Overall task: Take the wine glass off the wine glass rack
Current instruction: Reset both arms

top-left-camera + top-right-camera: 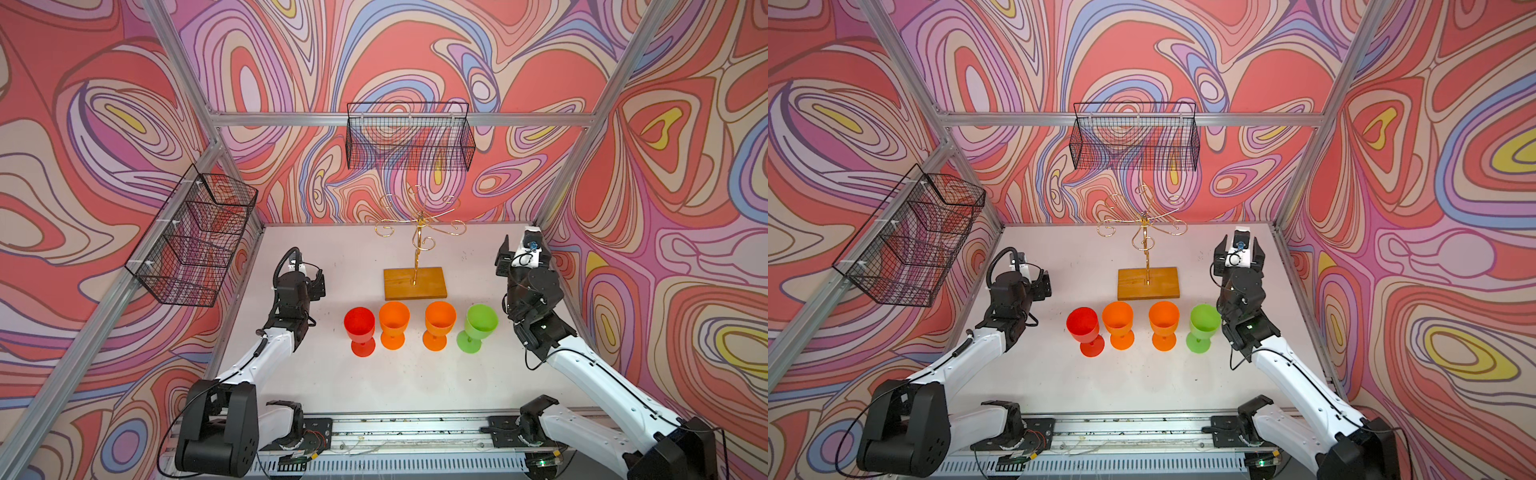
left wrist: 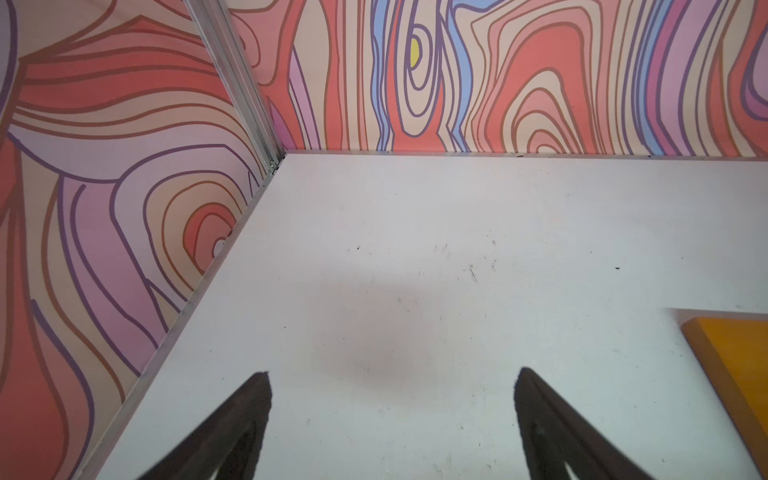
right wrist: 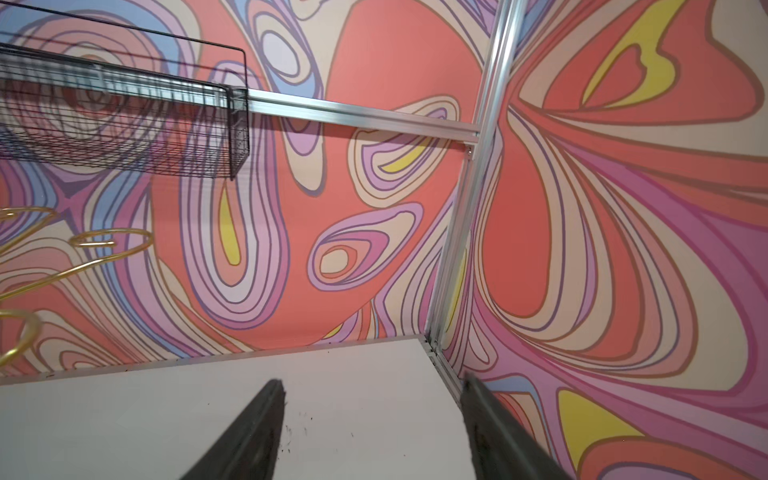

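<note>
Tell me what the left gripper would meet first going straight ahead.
Probably the bare table; the left gripper points down at it, with the wine glass rack base off to the side.

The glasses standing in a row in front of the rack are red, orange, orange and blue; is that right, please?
Not quite: the end glass is green, not blue, as both top views show. The other colours, the row and its place before the rack are right.
</note>
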